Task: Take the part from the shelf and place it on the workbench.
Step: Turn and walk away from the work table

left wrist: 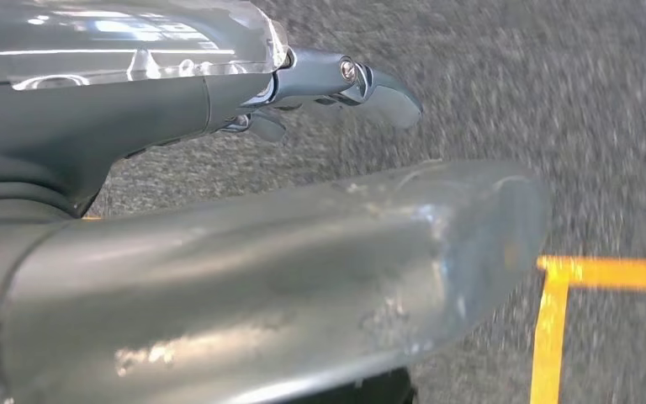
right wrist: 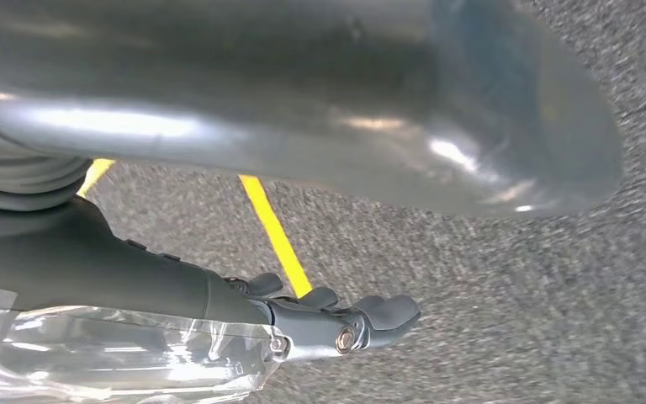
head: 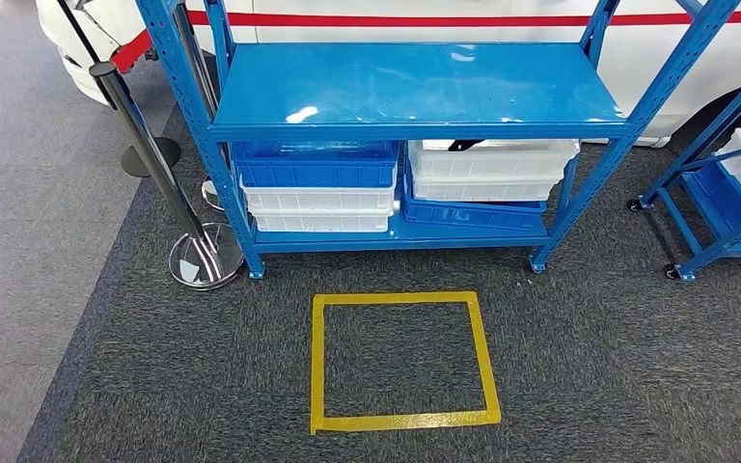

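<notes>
A blue metal shelf [head: 415,96] stands ahead on dark grey carpet [head: 589,367], with a glossy top board and a lower board holding stacked bins. On the lower board's left side a blue bin [head: 314,164] sits on top of two white bins [head: 318,210]. On the right side a white bin [head: 492,169] rests on a blue bin [head: 473,214] that lies tilted. A dark item [head: 463,145] pokes up at the rim of the right white bin; it may be the part, but it is too small and too hidden under the top board to tell for sure.

A square of yellow tape [head: 402,362] is marked on the carpet just in front of the shelf. To the left, a black stanchion post [head: 150,145] leans up from a shiny round base [head: 203,258]. A second blue rack [head: 724,193] with white bins stands at the right edge, and a white vehicle body with a red stripe [head: 444,19] rises behind the shelf.

In the left wrist view the left hand [left wrist: 303,168] hangs over the carpet near a corner of yellow tape, with its thick grey thumb and dark fingers [left wrist: 370,84] apart and nothing between them. In the right wrist view the right hand [right wrist: 345,210] likewise hangs above the carpet near a yellow tape line, thumb and dark fingers [right wrist: 362,324] spread apart, holding nothing
</notes>
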`<action>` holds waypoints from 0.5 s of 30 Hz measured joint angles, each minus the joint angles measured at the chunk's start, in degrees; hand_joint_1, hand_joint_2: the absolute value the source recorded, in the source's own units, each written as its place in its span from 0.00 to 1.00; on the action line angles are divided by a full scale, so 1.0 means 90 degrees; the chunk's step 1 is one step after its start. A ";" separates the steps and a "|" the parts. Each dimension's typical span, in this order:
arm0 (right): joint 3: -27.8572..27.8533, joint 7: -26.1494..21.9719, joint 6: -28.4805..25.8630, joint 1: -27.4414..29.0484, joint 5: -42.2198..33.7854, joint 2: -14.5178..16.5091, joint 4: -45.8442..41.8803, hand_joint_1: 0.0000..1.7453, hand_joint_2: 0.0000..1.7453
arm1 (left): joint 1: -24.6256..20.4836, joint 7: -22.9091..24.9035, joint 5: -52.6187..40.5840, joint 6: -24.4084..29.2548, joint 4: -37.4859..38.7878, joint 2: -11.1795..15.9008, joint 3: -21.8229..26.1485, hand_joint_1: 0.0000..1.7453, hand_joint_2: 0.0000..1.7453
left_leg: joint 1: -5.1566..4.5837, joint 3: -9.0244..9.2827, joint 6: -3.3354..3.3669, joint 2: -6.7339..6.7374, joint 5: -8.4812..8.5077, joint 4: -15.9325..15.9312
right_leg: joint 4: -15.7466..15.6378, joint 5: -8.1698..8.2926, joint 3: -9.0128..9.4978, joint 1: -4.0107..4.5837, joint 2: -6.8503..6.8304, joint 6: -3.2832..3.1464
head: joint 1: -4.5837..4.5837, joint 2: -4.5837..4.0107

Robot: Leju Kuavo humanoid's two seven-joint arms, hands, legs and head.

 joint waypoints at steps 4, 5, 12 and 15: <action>0.0061 0.0174 0.0010 0.0055 0.0199 -0.0019 0.0013 0.00 0.00 | -0.0035 0.0023 -0.0299 -0.0057 0.0000 -0.0069 0.0239 0.00 0.00 | -0.0016 0.0251 -0.0121 0.0058 -0.0195 -0.0015 | -0.1408 0.0530 0.0695 0.0042 -0.0052 -0.0104 | -0.0006 -0.0001; 0.0079 0.0217 0.0014 0.0062 0.0244 -0.0021 0.0016 0.00 0.00 | -0.0046 0.0039 -0.0372 -0.0072 0.0000 -0.0083 0.0306 0.00 0.00 | -0.0022 0.0288 -0.0165 0.0067 -0.0234 -0.0042 | -0.1485 0.0440 0.0749 0.0064 -0.0056 -0.0145 | -0.0010 0.0000; 0.0156 0.0347 0.0021 0.0112 0.0354 -0.0016 0.0021 0.00 0.00 | -0.0128 0.0083 -0.0542 -0.0093 -0.0015 -0.0119 0.0596 0.00 0.00 | -0.0019 -0.0372 -0.0358 0.0079 -0.0648 0.1359 | -0.1865 0.0036 0.1519 0.0008 -0.0038 -0.0386 | -0.0154 -0.0001; 0.0189 0.0436 0.0022 0.0141 0.0475 -0.0015 0.0021 0.00 0.00 | -0.0068 0.0125 -0.0622 -0.0097 -0.0015 -0.0126 0.0681 0.00 0.00 | -0.0022 -0.1230 -0.0356 0.0075 -0.0158 0.1831 | -0.1901 -0.0276 0.1905 0.0017 0.0030 -0.0379 | -0.0182 0.0000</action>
